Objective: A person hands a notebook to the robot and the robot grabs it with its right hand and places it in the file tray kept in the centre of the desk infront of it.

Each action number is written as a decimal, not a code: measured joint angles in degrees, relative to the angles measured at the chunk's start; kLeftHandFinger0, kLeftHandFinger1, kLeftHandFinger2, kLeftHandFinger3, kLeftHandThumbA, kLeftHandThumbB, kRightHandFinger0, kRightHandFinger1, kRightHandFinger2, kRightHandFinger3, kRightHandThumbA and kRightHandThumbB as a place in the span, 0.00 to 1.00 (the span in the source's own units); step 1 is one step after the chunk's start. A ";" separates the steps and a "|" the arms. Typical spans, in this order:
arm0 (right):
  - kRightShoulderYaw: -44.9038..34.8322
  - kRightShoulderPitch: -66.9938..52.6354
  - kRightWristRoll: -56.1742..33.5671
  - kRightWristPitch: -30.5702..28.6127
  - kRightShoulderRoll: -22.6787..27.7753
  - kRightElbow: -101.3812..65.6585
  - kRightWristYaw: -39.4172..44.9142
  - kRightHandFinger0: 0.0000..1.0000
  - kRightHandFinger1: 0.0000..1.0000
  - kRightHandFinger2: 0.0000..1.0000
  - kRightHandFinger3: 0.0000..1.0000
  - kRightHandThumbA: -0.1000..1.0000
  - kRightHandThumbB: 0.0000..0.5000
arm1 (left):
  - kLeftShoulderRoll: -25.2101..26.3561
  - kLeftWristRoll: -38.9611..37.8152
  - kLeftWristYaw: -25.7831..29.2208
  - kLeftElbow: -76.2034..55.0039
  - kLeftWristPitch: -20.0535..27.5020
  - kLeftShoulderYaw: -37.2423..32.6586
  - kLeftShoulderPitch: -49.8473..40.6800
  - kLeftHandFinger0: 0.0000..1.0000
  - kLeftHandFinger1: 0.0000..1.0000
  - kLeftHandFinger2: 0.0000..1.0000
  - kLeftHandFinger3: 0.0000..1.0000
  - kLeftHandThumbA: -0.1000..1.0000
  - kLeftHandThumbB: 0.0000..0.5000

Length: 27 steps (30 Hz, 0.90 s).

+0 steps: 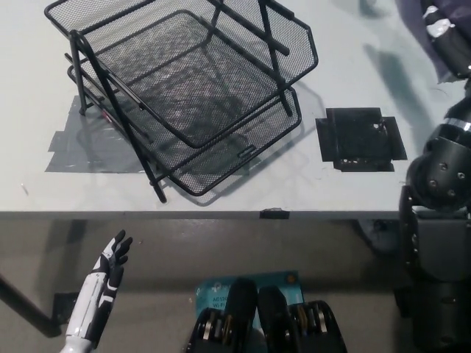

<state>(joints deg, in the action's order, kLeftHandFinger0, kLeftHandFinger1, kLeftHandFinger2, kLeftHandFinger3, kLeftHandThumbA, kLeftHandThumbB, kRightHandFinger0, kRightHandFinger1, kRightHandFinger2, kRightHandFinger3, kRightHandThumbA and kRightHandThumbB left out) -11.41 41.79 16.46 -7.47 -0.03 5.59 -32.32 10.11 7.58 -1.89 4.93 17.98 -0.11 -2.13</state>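
Note:
The black wire-mesh file tray (199, 88), with two stacked tiers, stands tilted on the grey desk (353, 187) at centre left. My black right hand (444, 33) is at the top right corner, partly cut off by the picture's edge. It is closed on the dark purple notebook (418, 26), of which only a piece shows. Hand and notebook are well to the right of the tray, above the desk. My white left hand (110, 266) rests low at the lower left, below the desk's front edge, its fingers apart and holding nothing.
A black square patch (360, 140) lies on the desk between the tray and my right arm. Grey tape (85, 147) sits under the tray's left side. The desk's front edge (221, 214) runs across the middle of the picture.

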 measured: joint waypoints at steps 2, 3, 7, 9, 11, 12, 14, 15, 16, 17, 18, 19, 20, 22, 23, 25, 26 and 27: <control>-0.76 -0.57 -0.76 0.03 0.05 -1.68 0.07 0.00 0.00 0.01 0.18 0.89 0.02 | 0.00 0.00 0.00 0.04 0.00 0.01 -0.01 1.00 1.00 1.00 1.00 1.00 0.85; -1.28 -0.75 -1.32 0.04 0.08 -2.96 0.13 0.00 0.00 0.01 0.22 0.89 0.02 | 0.00 -0.01 0.00 0.04 0.00 0.02 -0.02 1.00 1.00 1.00 1.00 1.00 0.85; -2.22 -0.73 -2.62 0.03 0.37 -7.38 0.27 0.00 0.00 0.00 0.28 0.91 0.08 | 0.00 0.00 0.00 0.03 -0.01 0.03 -0.01 1.00 1.00 1.00 1.00 1.00 0.84; -2.25 -0.72 -2.52 0.16 0.60 -10.24 0.41 0.00 0.00 0.00 0.28 0.88 0.09 | 0.00 0.00 0.00 0.03 -0.02 0.04 -0.03 1.00 1.00 1.00 1.00 1.00 0.83; -1.68 -0.54 -2.34 0.19 1.09 -13.68 0.87 0.00 0.00 0.00 0.24 0.85 0.11 | 0.00 0.02 0.00 0.03 -0.03 0.04 -0.03 1.00 1.00 1.00 1.00 1.00 0.83; -1.37 -0.40 -2.29 0.16 1.25 -14.53 1.10 0.00 0.00 0.00 0.21 0.85 0.10 | 0.00 0.03 0.00 0.03 -0.03 0.04 -0.03 1.00 1.00 1.00 1.00 1.00 0.83; -0.67 -0.09 -2.07 0.15 1.46 -15.54 1.38 0.00 0.00 0.00 0.12 0.91 0.01 | 0.00 0.04 0.00 0.03 -0.03 0.04 -0.04 1.00 1.00 1.00 1.00 1.00 0.82; 1.05 0.28 -0.80 0.14 1.79 -16.08 1.88 0.00 0.00 0.00 0.04 0.92 0.00 | 0.00 0.04 0.00 0.04 -0.03 0.03 -0.02 1.00 1.00 1.00 1.00 1.00 0.82; 1.71 0.35 -0.30 0.14 1.98 -16.14 2.11 0.00 0.00 0.00 0.02 0.92 0.00 | 0.00 0.04 0.00 0.04 -0.03 0.03 0.00 1.00 1.00 1.00 1.00 1.00 0.82; 3.50 0.34 1.51 0.15 2.55 -16.10 2.72 0.00 0.00 0.00 0.00 0.86 0.00 | 0.00 0.04 0.00 0.04 -0.03 0.02 0.03 1.00 1.00 1.00 1.00 1.00 0.80; 4.01 0.35 2.25 0.15 2.67 -16.06 2.94 0.00 0.00 0.00 0.00 0.82 0.00 | 0.00 0.04 0.00 0.04 -0.03 0.02 0.02 1.00 1.00 1.00 1.00 1.00 0.79; 5.35 0.35 3.99 0.15 3.07 -15.92 3.41 0.00 0.00 0.00 0.00 0.81 0.00 | 0.00 0.04 0.00 0.05 -0.03 0.02 -0.01 1.00 1.00 1.00 1.00 1.00 0.79; 5.80 0.36 4.45 0.15 3.20 -15.85 3.54 0.00 0.00 0.00 0.01 0.75 0.00 | 0.00 0.04 0.00 0.05 -0.03 0.03 -0.02 1.00 1.00 1.00 1.00 1.00 0.79; 8.46 0.47 7.43 0.09 4.08 -15.15 4.16 0.00 0.00 0.00 0.02 0.71 0.00 | 0.00 0.04 0.00 0.10 -0.03 0.03 -0.01 1.00 1.00 1.00 1.00 1.00 0.79; 9.29 0.54 8.25 0.02 4.39 -14.80 4.33 0.00 0.00 0.00 0.01 0.68 0.00 | 0.00 0.04 -0.01 0.12 -0.03 0.03 0.00 1.00 1.00 1.00 1.00 1.00 0.80; 11.81 1.03 10.95 -0.40 5.31 -12.81 4.78 0.00 0.00 0.00 0.00 0.67 0.00 | 0.00 0.05 0.00 0.24 -0.02 0.02 0.00 1.00 1.00 1.00 1.00 1.00 0.81; 12.85 1.42 12.28 -0.61 5.73 -11.82 4.90 0.00 0.00 0.00 0.00 0.67 0.00 | 0.00 0.05 0.00 0.32 -0.02 0.02 -0.01 1.00 1.00 1.00 1.00 1.00 0.81; 13.40 1.77 12.93 -0.79 6.07 -11.22 4.93 0.00 0.00 0.00 0.00 0.67 0.00 | 0.00 0.06 0.00 0.36 -0.01 0.02 -0.02 1.00 1.00 1.00 1.00 1.00 0.81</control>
<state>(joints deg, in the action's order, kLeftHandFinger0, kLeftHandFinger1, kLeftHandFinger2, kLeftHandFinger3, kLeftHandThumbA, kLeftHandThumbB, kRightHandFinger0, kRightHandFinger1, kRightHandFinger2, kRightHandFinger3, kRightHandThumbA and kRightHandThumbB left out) 1.99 43.56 29.39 -8.26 6.04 -5.63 -27.38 10.12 7.64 -1.89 5.29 17.97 -0.09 -2.15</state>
